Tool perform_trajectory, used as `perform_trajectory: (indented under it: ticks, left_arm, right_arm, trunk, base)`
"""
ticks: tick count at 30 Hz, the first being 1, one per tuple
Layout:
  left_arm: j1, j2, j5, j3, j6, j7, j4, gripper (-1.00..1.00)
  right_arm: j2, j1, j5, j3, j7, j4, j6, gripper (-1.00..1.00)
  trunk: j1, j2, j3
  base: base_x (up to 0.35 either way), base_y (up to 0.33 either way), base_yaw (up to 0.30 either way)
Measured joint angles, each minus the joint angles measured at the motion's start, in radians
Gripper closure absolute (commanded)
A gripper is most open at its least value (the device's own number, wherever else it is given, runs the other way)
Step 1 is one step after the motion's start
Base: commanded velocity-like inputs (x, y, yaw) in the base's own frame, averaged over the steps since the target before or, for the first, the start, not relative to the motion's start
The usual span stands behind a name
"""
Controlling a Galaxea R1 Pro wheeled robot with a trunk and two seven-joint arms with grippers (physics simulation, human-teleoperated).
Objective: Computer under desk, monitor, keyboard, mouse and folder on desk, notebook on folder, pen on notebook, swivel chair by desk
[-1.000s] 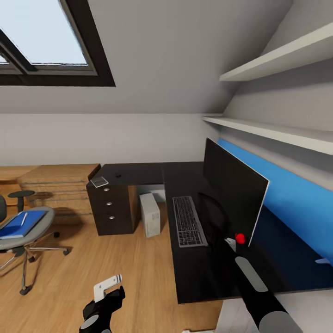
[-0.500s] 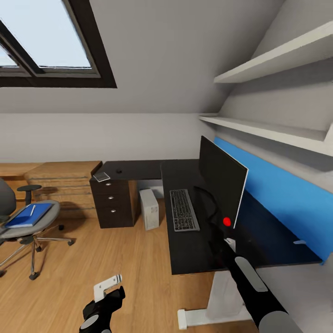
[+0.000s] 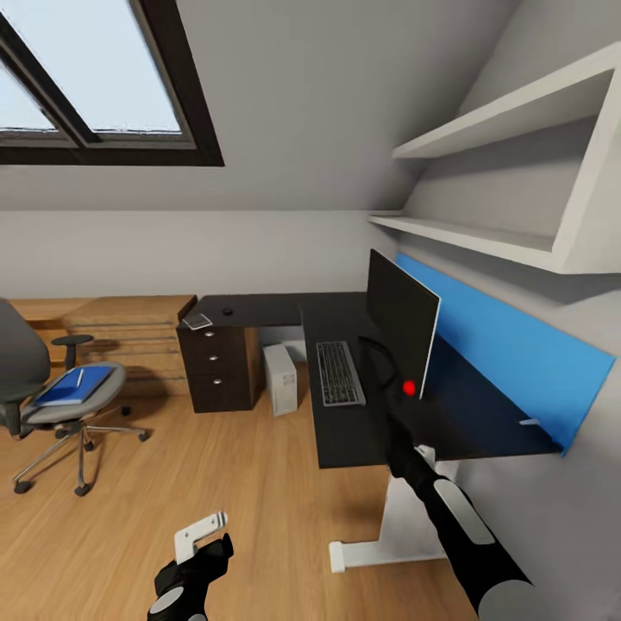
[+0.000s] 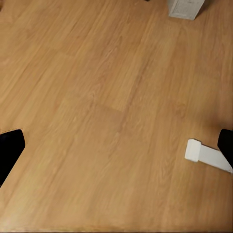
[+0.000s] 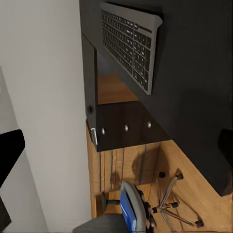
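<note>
The black desk (image 3: 345,431) carries the monitor (image 3: 398,317) with the keyboard (image 3: 338,373) flat beside it. The mouse (image 3: 228,311) and the grey notebook (image 3: 197,321) lie on the desk's far wing above the drawers. The computer (image 3: 279,379) stands on the floor under the desk. At the left, the swivel chair (image 3: 52,405) holds the blue folder (image 3: 73,386) with the white pen (image 3: 79,377) on it. My right gripper (image 5: 116,150) is open above the desk near the keyboard (image 5: 131,41). My left gripper (image 4: 116,145) is open over bare floor.
White wall shelves (image 3: 483,129) and a blue wall panel (image 3: 509,354) run along the right. A light-wood drawer chest (image 3: 129,332) stands behind the chair. The desk's white foot (image 3: 371,552) juts onto the wood floor (image 3: 216,466). A skylight (image 3: 95,78) is overhead.
The whole view has pulled back from the desk and turned slightly, so the desk looks smaller and the chair shows more fully. No object has shifted; both grippers stay open.
</note>
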Motion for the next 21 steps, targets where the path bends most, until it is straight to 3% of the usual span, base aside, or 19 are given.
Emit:
perform_trajectory:
  ticks: [7,11,13,14,17,20,21]
  left_arm:
    - [0.0,0.001,0.0,0.002,0.001,0.001,0.001,-1.0]
    - [0.0,0.001,-0.001,0.002,0.001,0.001,0.005,-1.0]
    - [0.0,0.001,-0.001,0.002,0.001,0.002,0.006,-1.0]
    - [0.0,0.001,-0.001,0.002,0.001,0.003,0.006,-1.0]
    - [0.0,-0.001,-0.001,0.001,-0.001,0.005,0.019,-1.0]
    - [0.0,-0.002,-0.002,0.001,-0.018,0.005,0.056,-1.0]
    - [0.0,-0.003,-0.004,0.0,-0.057,0.004,0.111,-1.0]
  right_arm:
    - [0.01,0.0,0.001,0.005,0.001,0.04,-0.003,-1.0]
    - [0.053,0.0,0.025,0.014,0.001,0.055,-0.013,-1.0]
    - [0.08,0.0,0.115,0.039,0.003,0.069,-0.06,-1.0]
    - [0.083,0.0,0.143,0.048,0.003,0.074,-0.073,-1.0]
    - [0.091,0.001,0.295,0.094,0.005,0.114,-0.133,-1.0]
    - [0.098,0.002,0.412,0.122,0.007,0.183,-0.168,-1.0]
    - [0.108,0.003,0.495,0.144,0.007,0.25,-0.193,-1.0]
  trunk:
    - [0.0,0.0,0.0]
    - [0.0,0.0,0.0]
    - [0.0,0.0,0.0]
    - [0.0,0.0,0.0]
    - [0.0,0.0,0.0]
    - [0.0,0.0,0.0]
    - [0.0,0.0,0.0]
  base:
    - [-0.334,0.0,0.0]
    - [-0.334,0.0,0.0]
    - [-0.331,0.0,0.0]
    - [-0.314,0.0,0.0]
    - [-0.211,0.0,0.0]
    - [-0.073,0.0,0.0]
    - [-0.026,0.0,0.0]
